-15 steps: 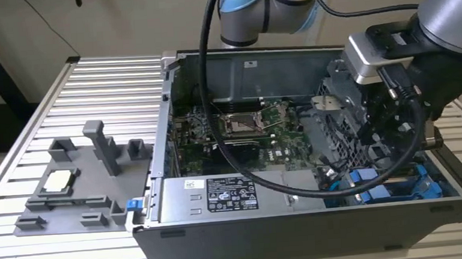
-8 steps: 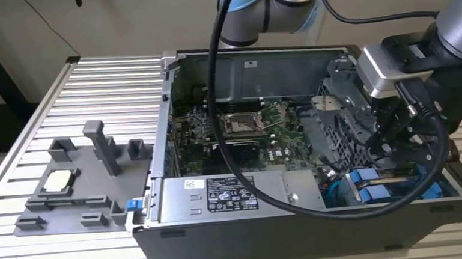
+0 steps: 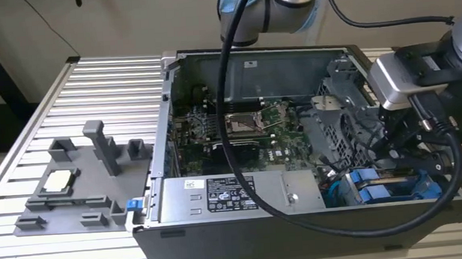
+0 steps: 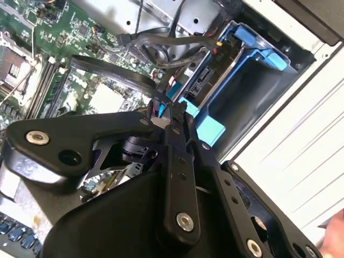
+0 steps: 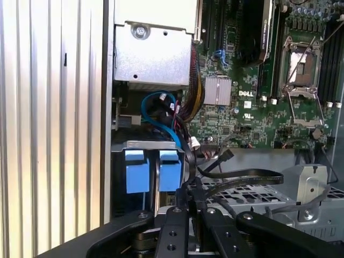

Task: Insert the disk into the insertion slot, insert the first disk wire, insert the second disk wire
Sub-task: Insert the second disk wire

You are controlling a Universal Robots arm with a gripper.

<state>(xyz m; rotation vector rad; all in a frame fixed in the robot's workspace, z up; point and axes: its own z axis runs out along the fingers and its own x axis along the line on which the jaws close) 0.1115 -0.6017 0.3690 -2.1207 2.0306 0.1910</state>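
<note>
The disk [image 4: 215, 70] sits in its bright blue carrier [image 3: 375, 191] inside the insertion slot, at the case corner nearest the exterior view's right. The carrier's two blue tabs [image 5: 136, 172] face outward. Perforated grey metal of the drive cage [image 3: 336, 132] borders the slot. My gripper [image 3: 395, 155] reaches down into the case just beside the disk's connector end. In both wrist views its fingers [image 4: 177, 161] are pressed together at the tip [image 5: 192, 188]. They pinch the end of a flat black disk wire [image 5: 236, 175]. A blue wire [image 5: 156, 110] curls behind the tabs.
The open grey computer case [image 3: 222, 250] lies on a slatted metal table [image 3: 91, 84]. Inside are the green motherboard [image 3: 247, 128] and a silver power-supply box [image 3: 235, 195]. A grey plastic fixture [image 3: 73, 181] stands at the exterior view's left. Loose cables crowd the space around the cage.
</note>
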